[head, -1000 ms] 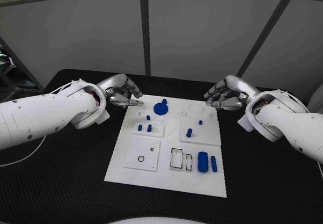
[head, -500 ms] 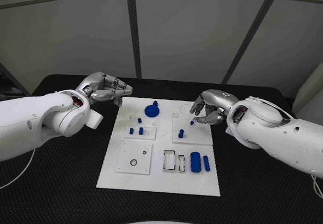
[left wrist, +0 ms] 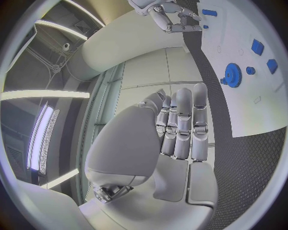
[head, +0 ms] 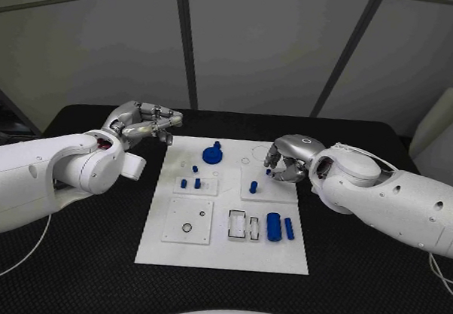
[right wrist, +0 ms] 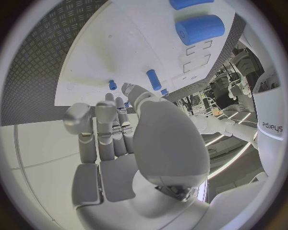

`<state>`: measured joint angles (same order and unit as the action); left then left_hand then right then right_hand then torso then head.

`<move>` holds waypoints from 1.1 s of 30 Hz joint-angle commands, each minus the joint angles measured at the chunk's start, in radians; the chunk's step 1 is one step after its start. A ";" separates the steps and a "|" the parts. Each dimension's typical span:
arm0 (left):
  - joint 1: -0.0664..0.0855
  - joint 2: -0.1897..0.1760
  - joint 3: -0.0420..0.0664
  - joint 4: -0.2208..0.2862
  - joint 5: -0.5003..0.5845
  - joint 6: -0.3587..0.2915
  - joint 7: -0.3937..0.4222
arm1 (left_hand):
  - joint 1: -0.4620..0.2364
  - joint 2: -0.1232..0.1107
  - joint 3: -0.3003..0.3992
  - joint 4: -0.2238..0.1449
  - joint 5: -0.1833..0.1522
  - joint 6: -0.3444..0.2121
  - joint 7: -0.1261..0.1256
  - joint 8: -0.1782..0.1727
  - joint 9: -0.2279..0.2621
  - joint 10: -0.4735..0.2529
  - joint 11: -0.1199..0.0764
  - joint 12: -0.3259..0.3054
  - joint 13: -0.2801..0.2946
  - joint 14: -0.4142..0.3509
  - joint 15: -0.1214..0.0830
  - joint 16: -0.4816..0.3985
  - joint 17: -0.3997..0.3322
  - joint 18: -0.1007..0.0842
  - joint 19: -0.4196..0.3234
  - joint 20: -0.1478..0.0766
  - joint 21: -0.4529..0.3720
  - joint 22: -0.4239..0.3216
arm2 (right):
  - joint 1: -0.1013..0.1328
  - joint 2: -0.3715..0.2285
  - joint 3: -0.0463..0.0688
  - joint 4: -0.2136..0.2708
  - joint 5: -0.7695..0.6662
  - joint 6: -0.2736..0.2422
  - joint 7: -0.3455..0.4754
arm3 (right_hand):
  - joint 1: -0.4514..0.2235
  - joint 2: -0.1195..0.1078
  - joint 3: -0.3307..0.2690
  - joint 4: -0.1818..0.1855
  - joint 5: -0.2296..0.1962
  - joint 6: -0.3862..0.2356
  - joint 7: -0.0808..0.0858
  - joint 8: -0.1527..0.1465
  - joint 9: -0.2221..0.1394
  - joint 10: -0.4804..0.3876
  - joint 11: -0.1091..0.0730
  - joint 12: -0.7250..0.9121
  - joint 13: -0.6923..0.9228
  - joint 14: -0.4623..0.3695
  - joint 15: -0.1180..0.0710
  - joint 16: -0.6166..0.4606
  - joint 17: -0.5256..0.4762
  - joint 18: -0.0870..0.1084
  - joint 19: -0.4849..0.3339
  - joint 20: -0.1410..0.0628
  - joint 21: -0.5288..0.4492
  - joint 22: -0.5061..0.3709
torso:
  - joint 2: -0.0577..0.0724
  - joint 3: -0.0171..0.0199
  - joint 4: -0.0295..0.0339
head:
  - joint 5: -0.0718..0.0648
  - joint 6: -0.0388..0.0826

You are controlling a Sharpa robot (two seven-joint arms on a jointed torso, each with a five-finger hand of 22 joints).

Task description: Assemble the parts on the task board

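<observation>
We find the task board (head: 221, 255) lying in the middle of the black table (head: 365, 293). Near its far edge lies a blue gear (head: 212, 155) with a knob on top. Nearer, two raised white tiles sit side by side: the left tile (head: 196, 186) carries two short blue pegs (head: 193, 181), and the right tile (head: 265, 190) carries one blue peg (head: 254, 186). Toward the near edge a third tile (head: 189, 220) bears a small black ring (head: 186, 228); beside it are two rectangular frames (head: 244, 225), then a thick blue cylinder (head: 273, 227) and a thinner blue rod (head: 288, 228) lying side by side.

The left hand (head: 145, 122) hangs over the table just beyond the board's far left corner; it holds nothing, and its fingers lie straight and close together (the left wrist view shows this plainly).

The right hand (head: 287, 157) hovers over the board's far right corner, fingers curled downward above the right tile. We see nothing in it from the right wrist view, and we cannot tell whether a fingertip touches the board.
</observation>
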<state>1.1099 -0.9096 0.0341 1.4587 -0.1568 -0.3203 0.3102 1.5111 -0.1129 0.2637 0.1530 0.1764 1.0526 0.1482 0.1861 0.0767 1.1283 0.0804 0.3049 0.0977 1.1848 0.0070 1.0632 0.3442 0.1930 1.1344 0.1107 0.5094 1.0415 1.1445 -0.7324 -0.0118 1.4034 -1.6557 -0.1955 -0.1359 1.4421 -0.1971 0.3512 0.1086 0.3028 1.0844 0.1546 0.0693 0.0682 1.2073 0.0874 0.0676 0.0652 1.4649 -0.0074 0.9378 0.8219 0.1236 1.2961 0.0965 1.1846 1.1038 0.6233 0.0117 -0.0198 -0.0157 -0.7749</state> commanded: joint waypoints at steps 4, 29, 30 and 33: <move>0.000 -0.003 0.001 0.006 0.051 0.007 0.039 | 0.002 -0.012 0.008 0.000 0.002 0.006 0.003 0.004 -0.001 0.004 0.000 0.003 0.000 -0.007 -0.001 -0.005 -0.002 -0.010 -0.006 0.000 -0.004 -0.002 | -0.003 0.017 0.000 -0.019 -0.036 0.003 -0.016 | -0.008 0.004 0.012 -0.002 -0.007 -0.010 0.003 -0.005 -0.001 -0.013 0.001 -0.003 -0.001 0.024 0.006 0.020 0.012 -0.019 -0.001 0.006 0.015 0.013 | 0.000 -0.0009 0.0009 | 0.003 -0.001; 0.000 -0.002 0.001 0.001 0.052 0.007 0.043 | -0.008 -0.014 0.020 -0.001 0.004 -0.001 0.008 0.001 -0.004 -0.003 0.004 0.002 -0.002 -0.006 0.002 -0.009 -0.005 -0.012 -0.006 0.000 -0.007 -0.002 | -0.019 0.055 0.000 -0.064 -0.037 0.058 -0.034 | 0.003 0.025 0.068 -0.020 -0.043 0.013 0.000 0.003 0.002 0.015 -0.005 0.005 0.002 0.029 0.004 0.151 0.123 -0.039 0.047 0.007 0.114 0.125 | -0.001 -0.0008 0.0008 | 0.009 -0.009; 0.000 -0.002 0.001 0.000 0.052 0.008 0.044 | -0.009 -0.014 0.021 -0.002 0.004 -0.002 0.008 0.001 -0.004 -0.004 0.005 0.002 -0.002 -0.006 0.002 -0.009 -0.005 -0.012 -0.006 0.000 -0.007 -0.002 | -0.020 0.055 0.000 -0.065 -0.037 0.059 -0.035 | 0.003 0.025 0.068 -0.020 -0.043 0.013 0.000 0.003 0.002 0.015 -0.005 0.005 0.002 0.029 0.004 0.151 0.123 -0.039 0.047 0.007 0.114 0.125 | -0.001 -0.0010 0.0007 | 0.008 -0.008; 0.000 -0.003 0.001 -0.001 0.052 0.008 0.046 | -0.009 -0.014 0.021 -0.002 0.004 -0.002 0.008 0.001 -0.004 -0.004 0.005 0.002 -0.002 -0.006 0.002 -0.009 -0.005 -0.012 -0.006 0.000 -0.007 -0.002 | -0.022 0.055 0.000 -0.069 -0.041 0.066 -0.040 | 0.004 0.025 0.072 -0.023 -0.043 0.014 0.000 0.002 0.002 0.015 -0.005 0.004 0.002 0.028 0.004 0.155 0.125 -0.040 0.048 0.007 0.117 0.128 | -0.001 -0.0002 -0.0007 | 0.008 -0.009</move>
<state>1.1085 -0.9124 0.0341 1.4583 -0.1105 -0.3187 0.3294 1.5068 -0.1251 0.2776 0.1503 0.1765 1.0523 0.1484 0.1860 0.0737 1.1276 0.0810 0.3048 0.0965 1.1849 0.0071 1.0596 0.3398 0.1930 1.1344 0.1109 0.5055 1.0409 1.1238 -0.6780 -0.0102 1.3356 -1.6870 -0.1621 -0.1666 1.4449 -0.1837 0.4174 0.0846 0.2644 1.0924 0.1534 0.0694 0.0690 1.2151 0.0803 0.0675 0.0657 1.4649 -0.0073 1.0897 0.9464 0.0926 1.3370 0.1016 1.2962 1.2308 0.6224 0.0111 -0.0195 -0.0069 -0.7831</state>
